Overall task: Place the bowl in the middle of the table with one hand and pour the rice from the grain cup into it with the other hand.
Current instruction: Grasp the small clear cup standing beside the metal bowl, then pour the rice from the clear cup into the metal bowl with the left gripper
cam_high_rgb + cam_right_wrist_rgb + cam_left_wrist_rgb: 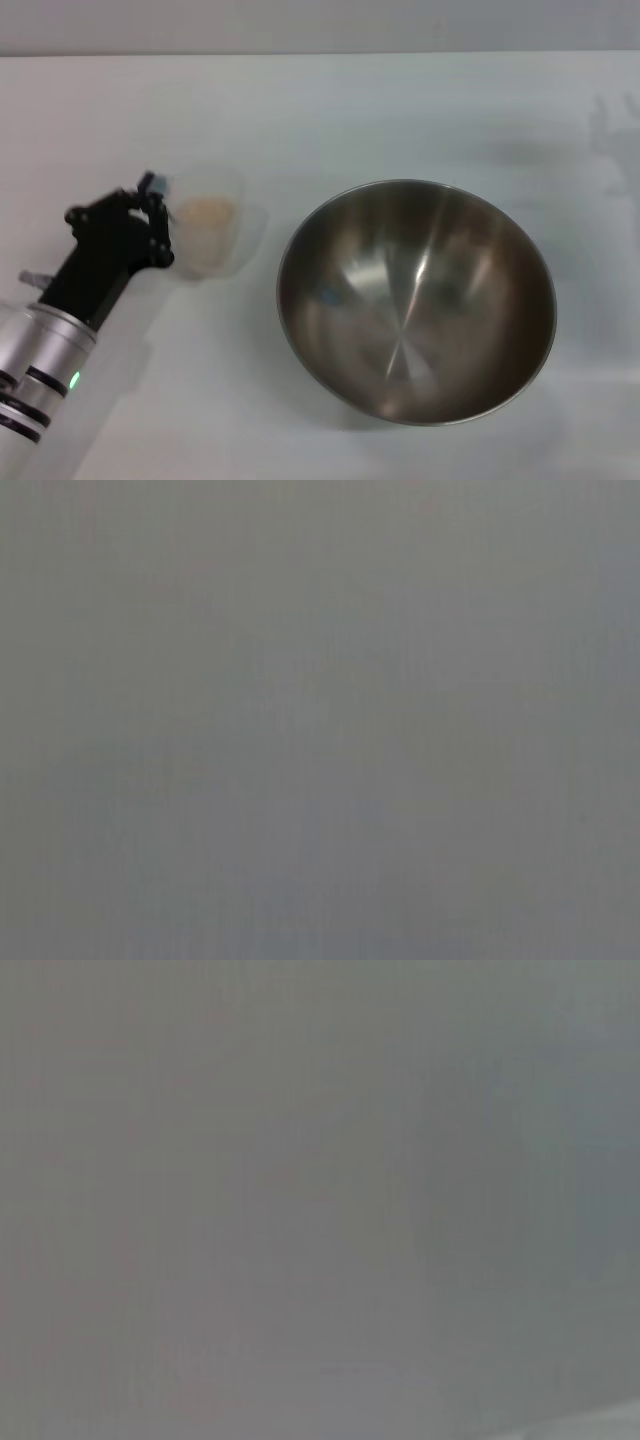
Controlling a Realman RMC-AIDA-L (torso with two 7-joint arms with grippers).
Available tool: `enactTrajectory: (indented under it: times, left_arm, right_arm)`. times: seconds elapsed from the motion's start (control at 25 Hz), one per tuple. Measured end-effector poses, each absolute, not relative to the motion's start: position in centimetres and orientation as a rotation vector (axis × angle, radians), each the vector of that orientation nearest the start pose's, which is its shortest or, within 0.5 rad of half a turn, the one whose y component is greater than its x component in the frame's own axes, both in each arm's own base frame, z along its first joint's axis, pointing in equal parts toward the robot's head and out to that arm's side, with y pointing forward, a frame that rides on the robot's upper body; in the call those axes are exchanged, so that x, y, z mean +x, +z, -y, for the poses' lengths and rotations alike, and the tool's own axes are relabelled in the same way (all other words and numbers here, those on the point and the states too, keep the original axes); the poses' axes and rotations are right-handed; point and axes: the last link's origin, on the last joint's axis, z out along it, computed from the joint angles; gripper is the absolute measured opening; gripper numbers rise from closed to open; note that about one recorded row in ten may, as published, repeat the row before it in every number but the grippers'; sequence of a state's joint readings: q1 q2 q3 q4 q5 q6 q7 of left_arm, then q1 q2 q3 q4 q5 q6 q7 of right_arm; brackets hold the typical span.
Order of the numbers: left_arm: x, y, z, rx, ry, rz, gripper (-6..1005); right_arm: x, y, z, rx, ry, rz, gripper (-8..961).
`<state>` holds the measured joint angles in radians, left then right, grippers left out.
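In the head view the bowl [416,300] stands empty and upright on the white table [330,110], a little right of the middle. The grain cup [207,236] stands upright to the bowl's left, with whitish-beige rice [205,212] inside. My left gripper [160,222] is at the cup's left side, right against it, its black body reaching in from the lower left. It holds the cup. My right gripper is out of view. Both wrist views show only plain grey.
A narrow gap of bare table lies between the cup and the bowl. The table's far edge [320,53] runs along the back.
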<state>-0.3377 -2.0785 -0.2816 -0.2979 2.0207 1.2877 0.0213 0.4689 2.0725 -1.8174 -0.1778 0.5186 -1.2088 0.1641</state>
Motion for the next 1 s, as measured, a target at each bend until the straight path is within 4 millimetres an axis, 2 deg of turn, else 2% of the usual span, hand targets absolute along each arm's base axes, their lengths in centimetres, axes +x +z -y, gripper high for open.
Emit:
enactTrajectory:
  times: [0.12, 0.16, 0.2, 0.32, 0.36, 0.4, 0.52, 0.56, 0.6, 0.8, 1.0]
  left_arm:
    - [-29.2, -6.4, -27.4, -1.827, -0.741, 0.282, 50]
    - [-28.4, -6.0, -27.7, -1.806, -0.727, 0.172, 48]
    - [-28.4, -6.0, -27.7, -1.806, -0.727, 0.172, 45]
    - [-27.2, -5.6, -28.1, -1.775, -0.697, 0.012, 37]
    - [-26.2, -5.6, -28.3, -1.751, -0.657, -0.125, 34]
    - [-26.2, -5.6, -28.3, -1.751, -0.657, -0.125, 34]
    - [-24.8, -5.7, -28.3, -1.716, -0.59, -0.351, 33]
    - [-23.8, -6.0, -28.3, -1.689, -0.543, -0.495, 33]
    - [-23.8, -6.0, -28.3, -1.689, -0.543, -0.495, 33]
    - [-22.3, -6.8, -27.8, -1.629, -0.463, -0.785, 32]
    - [-21.7, -7.4, -27.4, -1.6, -0.425, -0.928, 30]
  right_arm:
    - [31.8, 2.6, -35.5, -1.434, 0.783, -0.467, 359]
    - [31.8, 2.7, -35.5, -1.428, 0.785, -0.468, 359]
    - [31.8, 2.7, -35.5, -1.428, 0.785, -0.468, 359]
    - [31.8, 2.8, -35.5, -1.42, 0.787, -0.468, 359]
    - [31.8, 2.9, -35.6, -1.42, 0.788, -0.466, 359]
    - [31.8, 2.9, -35.6, -1.42, 0.788, -0.466, 359]
    - [31.7, 3.0, -35.7, -1.416, 0.788, -0.464, 359]
    - [31.7, 3.1, -35.8, -1.411, 0.789, -0.464, 359]
    - [31.7, 3.1, -35.8, -1.411, 0.789, -0.464, 359]
    - [31.7, 3.1, -36.0, -1.414, 0.786, -0.462, 359]
    - [31.7, 3.1, -36.0, -1.421, 0.773, -0.452, 359]
